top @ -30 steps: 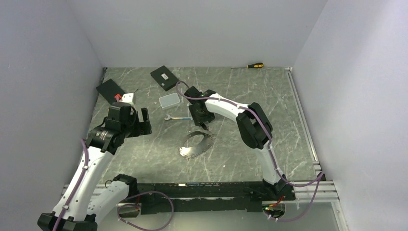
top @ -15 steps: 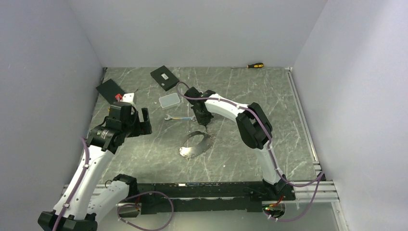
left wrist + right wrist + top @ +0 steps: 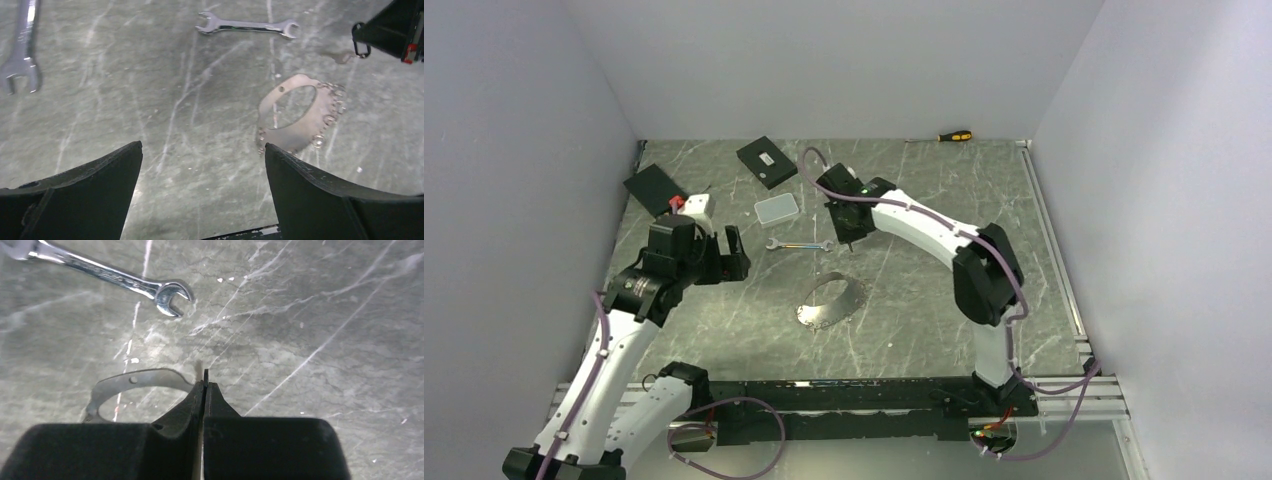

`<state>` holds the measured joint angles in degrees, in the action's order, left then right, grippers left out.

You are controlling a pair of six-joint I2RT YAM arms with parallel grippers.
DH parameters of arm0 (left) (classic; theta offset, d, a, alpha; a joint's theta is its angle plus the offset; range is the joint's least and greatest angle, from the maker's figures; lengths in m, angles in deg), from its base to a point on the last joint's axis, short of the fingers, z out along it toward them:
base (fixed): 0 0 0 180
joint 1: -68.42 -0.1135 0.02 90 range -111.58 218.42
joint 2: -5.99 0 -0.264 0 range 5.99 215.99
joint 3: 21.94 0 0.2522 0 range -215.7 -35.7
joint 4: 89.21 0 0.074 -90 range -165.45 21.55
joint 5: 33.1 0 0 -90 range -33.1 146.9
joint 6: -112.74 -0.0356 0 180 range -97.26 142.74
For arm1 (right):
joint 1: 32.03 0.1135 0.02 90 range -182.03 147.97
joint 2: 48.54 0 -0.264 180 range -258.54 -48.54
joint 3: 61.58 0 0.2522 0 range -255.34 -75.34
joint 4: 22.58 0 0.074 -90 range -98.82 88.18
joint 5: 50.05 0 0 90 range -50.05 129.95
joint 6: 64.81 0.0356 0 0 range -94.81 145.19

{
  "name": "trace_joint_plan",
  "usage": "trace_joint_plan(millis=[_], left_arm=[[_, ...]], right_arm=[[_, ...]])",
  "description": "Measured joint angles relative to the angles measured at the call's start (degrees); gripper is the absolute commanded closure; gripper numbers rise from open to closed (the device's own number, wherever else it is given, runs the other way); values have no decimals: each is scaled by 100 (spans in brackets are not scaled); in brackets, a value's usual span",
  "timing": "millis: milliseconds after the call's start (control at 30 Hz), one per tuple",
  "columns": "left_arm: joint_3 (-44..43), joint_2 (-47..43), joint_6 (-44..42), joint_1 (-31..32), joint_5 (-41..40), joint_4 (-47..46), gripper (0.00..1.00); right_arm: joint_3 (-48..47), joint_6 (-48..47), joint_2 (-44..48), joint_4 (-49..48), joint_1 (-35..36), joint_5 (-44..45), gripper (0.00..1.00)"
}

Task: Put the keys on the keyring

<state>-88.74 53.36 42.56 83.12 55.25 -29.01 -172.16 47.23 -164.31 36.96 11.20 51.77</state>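
Silvery metal on dark marble: the keyring (image 3: 819, 320) lies flat on the tabletop (image 3: 924, 320), a broad oval band with a row of tiny loops along one edge, and nothing is touching it. Just beyond the keyring, on its far side, the right hand (image 3: 849, 243) hangs point-down, clear of the surface, with its jaws pressed tight together. Its own wrist view shows only a hairline sliver at the tips, and what that is I cannot tell. Seen from the left wrist, a small dark loop (image 3: 359, 44) dangles at that hand's tip; key or not, it's too small to call. A step farther out from the keyring, a small silver wrench (image 3: 799, 244) lies flat, apart from the ring. Well to the keyring's left, the left hand (image 3: 721, 262) hovers spread wide and holds nothing. Its camera also catches a second wrench (image 3: 22, 55) farther left of the keyring. Farther back from the keyring sit a pale box (image 3: 776, 208), a black box (image 3: 766, 161) and a black slab (image 3: 653, 188). Farthest from the keyring, a yellow-and-black screwdriver (image 3: 954, 135) lies by the back wall.
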Motion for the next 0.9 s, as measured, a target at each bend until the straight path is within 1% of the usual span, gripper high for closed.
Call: trace_joint_plan(millis=[133,267,367,467,533,567,633,733,900], left_arm=[[358,-258,-33,2,702,-487,0],[656,-546,-44,2,1281,-957,2],[728,-702,-142,2,1751,-1318,12],[820,-817,-343,2,2374,-1932,13],[903,-841,-417,2,2706,-2334,18],[944,-839,-439,4,2874,-2546,21],[999,-776,-474,7,3180,-2887,24],[1117,-590,-529,35,3683,-3560,23],[1338,-168,-627,319,4079,-4518,22]], right_arm=[[289,0,693,-249,0,-57,100],[522,7,1266,-479,0,-197,100],[807,76,1749,-741,0,-468,100],[1191,286,2249,-1123,0,-826,100],[1475,487,2577,-1366,2,-1040,100],[1587,595,2717,-1464,7,-1106,100],[1716,798,2916,-1591,11,-1198,100],[1799,1080,3119,-1757,17,-1283,100],[1945,1362,3366,-1978,17,-1390,100]])
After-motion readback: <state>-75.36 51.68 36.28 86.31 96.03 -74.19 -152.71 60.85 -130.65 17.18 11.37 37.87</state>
